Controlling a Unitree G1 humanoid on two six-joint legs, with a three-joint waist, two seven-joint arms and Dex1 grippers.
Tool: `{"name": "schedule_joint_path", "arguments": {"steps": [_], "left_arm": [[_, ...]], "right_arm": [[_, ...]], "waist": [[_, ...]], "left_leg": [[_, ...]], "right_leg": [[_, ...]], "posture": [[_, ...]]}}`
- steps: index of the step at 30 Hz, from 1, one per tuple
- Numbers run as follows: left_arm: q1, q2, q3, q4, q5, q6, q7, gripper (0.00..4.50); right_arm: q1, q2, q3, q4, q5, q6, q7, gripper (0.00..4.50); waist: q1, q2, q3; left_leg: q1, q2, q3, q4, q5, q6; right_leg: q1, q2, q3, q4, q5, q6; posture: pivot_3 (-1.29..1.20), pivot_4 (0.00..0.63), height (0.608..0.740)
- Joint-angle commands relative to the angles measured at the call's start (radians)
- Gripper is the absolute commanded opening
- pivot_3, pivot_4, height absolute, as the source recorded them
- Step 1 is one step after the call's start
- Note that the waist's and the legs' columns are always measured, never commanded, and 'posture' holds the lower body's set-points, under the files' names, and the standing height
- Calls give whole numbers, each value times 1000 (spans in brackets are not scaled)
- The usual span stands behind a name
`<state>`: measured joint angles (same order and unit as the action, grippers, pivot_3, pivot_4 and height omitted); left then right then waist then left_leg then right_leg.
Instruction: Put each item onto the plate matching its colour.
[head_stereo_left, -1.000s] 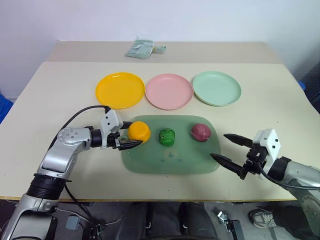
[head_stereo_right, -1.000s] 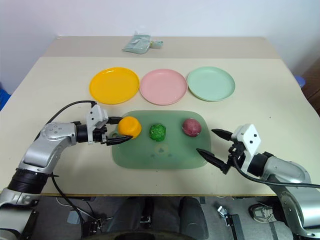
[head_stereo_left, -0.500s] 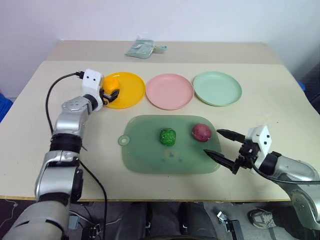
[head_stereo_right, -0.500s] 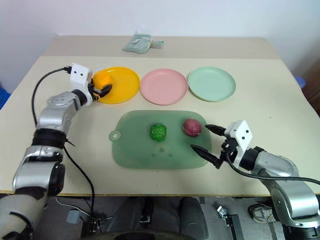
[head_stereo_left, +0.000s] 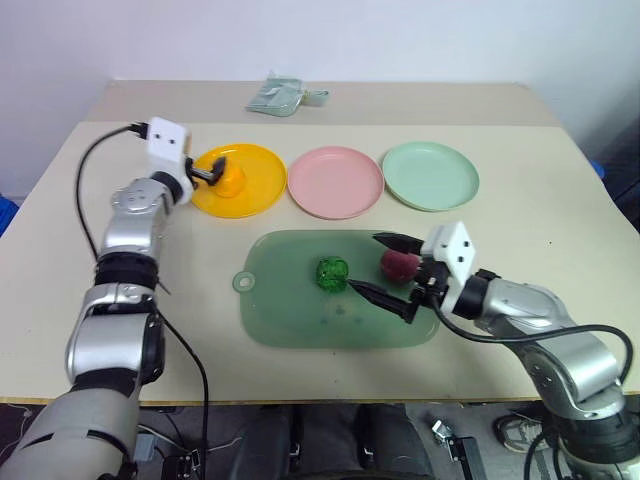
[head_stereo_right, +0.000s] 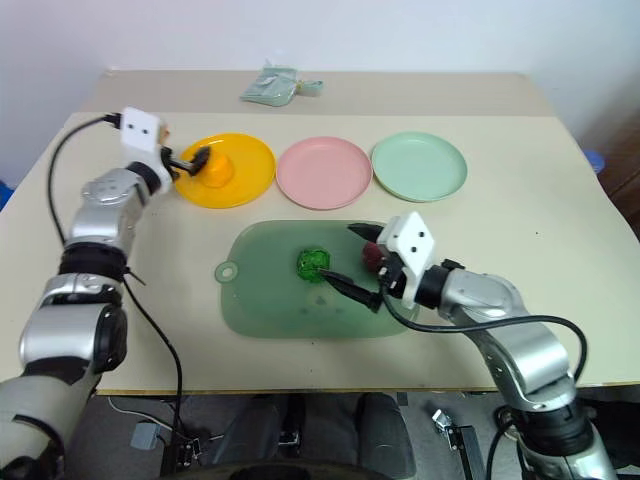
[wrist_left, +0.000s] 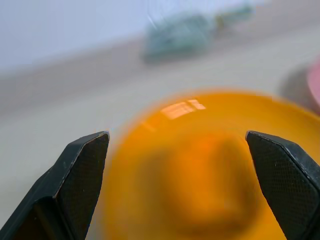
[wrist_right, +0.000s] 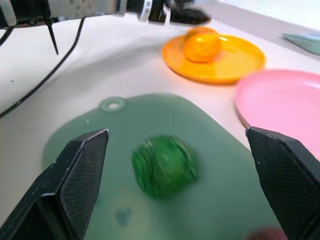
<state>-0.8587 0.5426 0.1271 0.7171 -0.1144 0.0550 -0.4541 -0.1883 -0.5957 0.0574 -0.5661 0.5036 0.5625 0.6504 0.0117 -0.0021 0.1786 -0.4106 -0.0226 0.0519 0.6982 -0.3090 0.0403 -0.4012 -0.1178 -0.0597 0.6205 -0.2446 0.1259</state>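
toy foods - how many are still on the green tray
2. The dark green bumpy one sits mid-tray and the dark red one beside it, between the right hand's open fingers. The orange one is already on the yellow plate.

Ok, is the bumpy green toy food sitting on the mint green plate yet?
No, the bumpy green toy food lies on the dull green tray, and the mint green plate holds nothing.

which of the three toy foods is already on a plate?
The orange-yellow one, sitting on the yellow plate. The bumpy green one and red-magenta one lie on the green tray.
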Motion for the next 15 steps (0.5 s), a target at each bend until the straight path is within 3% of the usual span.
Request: {"name": "schedule_joint_path", "arguments": {"steps": [1,5,7,14,15], "left_arm": [[189,31,6,-345,-74,41,-117,4460],[445,85,-28,-709,-227,128,-346,4460],[608,164,-78,-902,-284,175,-492,4460],[769,237,-82,-1072,-343,257,-562,4460],[780,242,-79,-1079,-343,262,-564,4487]], "right_arm": [[-31,-4,16,-1,-15,-7,16,4500],[-86,-3,102,61,-97,-16,27,4500],[-130,23,160,108,-141,-6,15,4500],[-196,67,280,224,-254,37,2,4500],[-200,81,277,230,-252,37,-1,4245]], "waist": [[0,0,0],[-2,0,0],[-10,0,0],[-4,1,-1],[-2,1,-1]], "left_leg": [[0,0,0,0,0,0],[0,0,-1,1,0,0],[0,0,-1,1,0,0],[0,1,-1,0,0,-1],[0,0,-1,0,0,-1]], "right_leg": [[0,0,0,0,0,0],[1,-1,0,-2,0,0],[0,-1,0,-3,0,0],[-1,-1,1,-2,0,-1],[-1,-1,1,-2,0,-1]], "posture": [[0,150,740],[0,150,740],[0,150,740],[0,150,740],[0,150,740]]}}
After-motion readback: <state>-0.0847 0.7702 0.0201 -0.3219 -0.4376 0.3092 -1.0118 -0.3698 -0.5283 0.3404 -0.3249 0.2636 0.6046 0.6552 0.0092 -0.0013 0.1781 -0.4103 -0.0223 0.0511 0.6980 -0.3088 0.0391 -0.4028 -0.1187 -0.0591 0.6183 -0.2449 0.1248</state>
